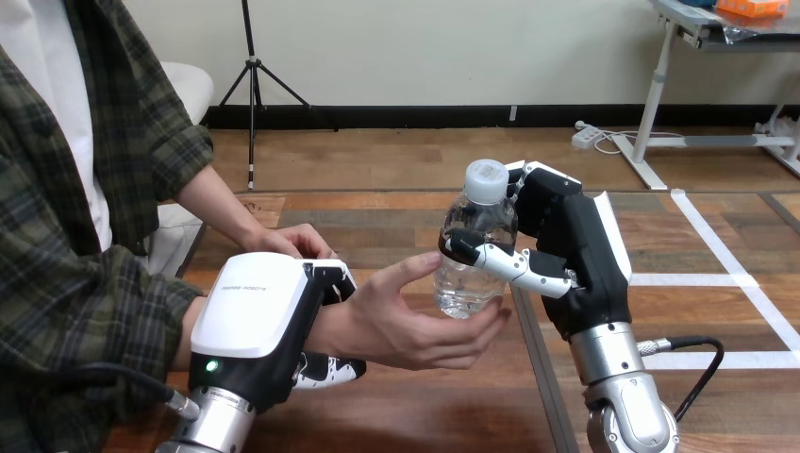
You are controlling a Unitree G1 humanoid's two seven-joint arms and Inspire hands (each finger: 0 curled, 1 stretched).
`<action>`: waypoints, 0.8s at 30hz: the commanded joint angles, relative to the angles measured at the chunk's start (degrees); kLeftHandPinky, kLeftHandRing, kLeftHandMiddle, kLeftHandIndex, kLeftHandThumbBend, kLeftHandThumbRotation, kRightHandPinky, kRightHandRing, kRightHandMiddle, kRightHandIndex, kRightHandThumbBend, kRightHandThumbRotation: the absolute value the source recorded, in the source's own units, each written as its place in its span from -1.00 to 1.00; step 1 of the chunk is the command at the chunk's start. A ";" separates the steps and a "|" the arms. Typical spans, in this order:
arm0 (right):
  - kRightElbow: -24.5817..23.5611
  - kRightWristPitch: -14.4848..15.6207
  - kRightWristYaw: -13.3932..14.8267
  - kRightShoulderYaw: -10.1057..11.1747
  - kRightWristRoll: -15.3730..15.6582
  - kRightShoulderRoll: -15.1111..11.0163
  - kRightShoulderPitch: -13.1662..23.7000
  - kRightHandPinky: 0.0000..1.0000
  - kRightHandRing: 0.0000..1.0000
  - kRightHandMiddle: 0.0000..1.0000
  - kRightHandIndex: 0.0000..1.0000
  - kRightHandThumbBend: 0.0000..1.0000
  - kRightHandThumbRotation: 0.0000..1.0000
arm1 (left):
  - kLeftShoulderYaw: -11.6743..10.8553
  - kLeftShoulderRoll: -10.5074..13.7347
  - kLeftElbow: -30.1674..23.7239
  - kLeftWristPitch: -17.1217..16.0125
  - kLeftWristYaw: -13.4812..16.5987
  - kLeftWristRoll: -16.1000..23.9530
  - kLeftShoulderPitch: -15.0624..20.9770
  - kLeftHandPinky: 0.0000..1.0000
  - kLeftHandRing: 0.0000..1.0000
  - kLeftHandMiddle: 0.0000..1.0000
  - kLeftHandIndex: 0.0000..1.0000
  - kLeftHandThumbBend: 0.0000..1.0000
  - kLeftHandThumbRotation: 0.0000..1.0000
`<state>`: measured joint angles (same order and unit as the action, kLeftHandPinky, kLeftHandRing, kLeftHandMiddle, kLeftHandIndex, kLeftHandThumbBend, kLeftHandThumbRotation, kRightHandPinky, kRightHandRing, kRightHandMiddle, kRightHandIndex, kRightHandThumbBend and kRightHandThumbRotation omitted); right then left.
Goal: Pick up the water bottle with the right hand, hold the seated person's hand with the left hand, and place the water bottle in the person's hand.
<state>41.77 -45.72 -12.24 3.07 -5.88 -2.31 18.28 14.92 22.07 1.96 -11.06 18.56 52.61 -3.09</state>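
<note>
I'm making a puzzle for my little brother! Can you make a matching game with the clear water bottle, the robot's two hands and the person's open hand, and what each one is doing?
Things:
1. clear plastic water bottle
2. robot's left hand
3. robot's right hand
4. person's open hand

States:
A. curled round the person's wrist
B. open beneath the bottle
C. gripping the bottle
D. topped by a white cap

Pairs: 1-D, 2-A, 3-C, 4-B

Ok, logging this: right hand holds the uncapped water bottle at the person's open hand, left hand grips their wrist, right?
No: the head view shows the water bottle with its white cap on. Otherwise right: right hand holds it at the person's hand, left hand grips the wrist.
</note>
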 commanded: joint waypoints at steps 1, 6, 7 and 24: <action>-3.55 -0.32 0.25 0.39 -0.84 0.70 2.94 -0.24 -0.17 -0.08 -0.05 0.20 -1.00 | 0.20 -0.04 -1.14 0.62 0.29 0.44 3.08 -0.17 -0.15 -0.10 -0.12 0.86 -1.00; -2.94 -0.76 0.40 0.53 -0.71 0.69 3.24 -0.21 -0.17 -0.08 -0.05 0.20 -1.00 | 0.28 -0.05 -1.17 1.02 0.28 0.80 3.09 -0.19 -0.17 -0.12 -0.15 0.87 -1.00; -2.82 -0.88 0.41 0.55 -0.70 0.68 3.29 -0.21 -0.17 -0.09 -0.05 0.20 -1.00 | 0.29 -0.06 -1.17 1.07 0.31 0.84 3.09 -0.19 -0.17 -0.12 -0.15 0.88 -1.00; -2.78 -0.74 0.60 0.56 -0.63 0.69 3.49 -0.20 -0.17 -0.09 -0.03 0.19 -1.00 | 0.49 -0.05 -0.43 0.91 1.12 1.82 3.62 -0.23 -0.22 -0.17 -0.21 0.92 -1.00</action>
<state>41.77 -45.45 -12.06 3.09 -5.86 -2.26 18.28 15.19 22.02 1.96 -10.63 18.62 53.99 -2.83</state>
